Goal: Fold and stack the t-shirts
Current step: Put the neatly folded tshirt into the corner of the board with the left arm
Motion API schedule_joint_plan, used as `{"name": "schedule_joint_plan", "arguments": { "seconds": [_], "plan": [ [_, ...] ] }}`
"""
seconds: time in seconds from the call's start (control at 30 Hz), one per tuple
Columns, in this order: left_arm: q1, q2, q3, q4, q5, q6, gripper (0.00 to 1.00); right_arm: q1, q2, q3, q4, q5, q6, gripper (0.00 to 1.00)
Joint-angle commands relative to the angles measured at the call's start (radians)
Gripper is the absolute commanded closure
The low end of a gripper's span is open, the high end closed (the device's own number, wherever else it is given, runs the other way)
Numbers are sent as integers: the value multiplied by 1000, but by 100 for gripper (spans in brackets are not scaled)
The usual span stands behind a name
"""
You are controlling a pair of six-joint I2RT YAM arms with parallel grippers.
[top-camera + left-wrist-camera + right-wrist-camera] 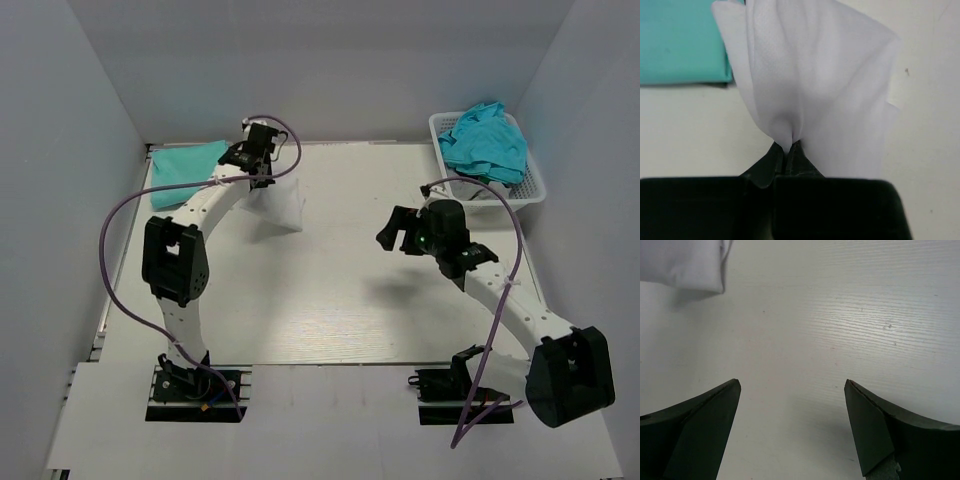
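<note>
left pincer (788,149) clamped on the white shirt (815,75), which hangs just beside the folded teal shirt (680,45); right pincer (792,415) apart, empty. stacking step, likely: next, lay white squarely onto teal.

Centre and lower table (330,310) open, wide lane. Obstacles: basket (537,180) upper right, folded teal shirt (185,160) upper left, white shirt (280,205) hanging beside it.
</note>
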Motion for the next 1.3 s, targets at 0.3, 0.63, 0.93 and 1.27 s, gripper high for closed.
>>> {"name": "schedule_joint_plan", "arguments": {
  "seconds": [0.3,0.63,0.93,1.27],
  "plan": [
    [179,43,344,14,-5,241,100,-5,-26,115,-60,60,13,10],
    [315,137,413,86,181,403,100,-1,109,233,-70,12,14,10],
    [442,187,390,97,259,432,100,-1,208,293,-61,-39,17,10],
    [516,282,436,25,322,466,100,-1,284,351,-70,-54,11,10]
  ]
}}
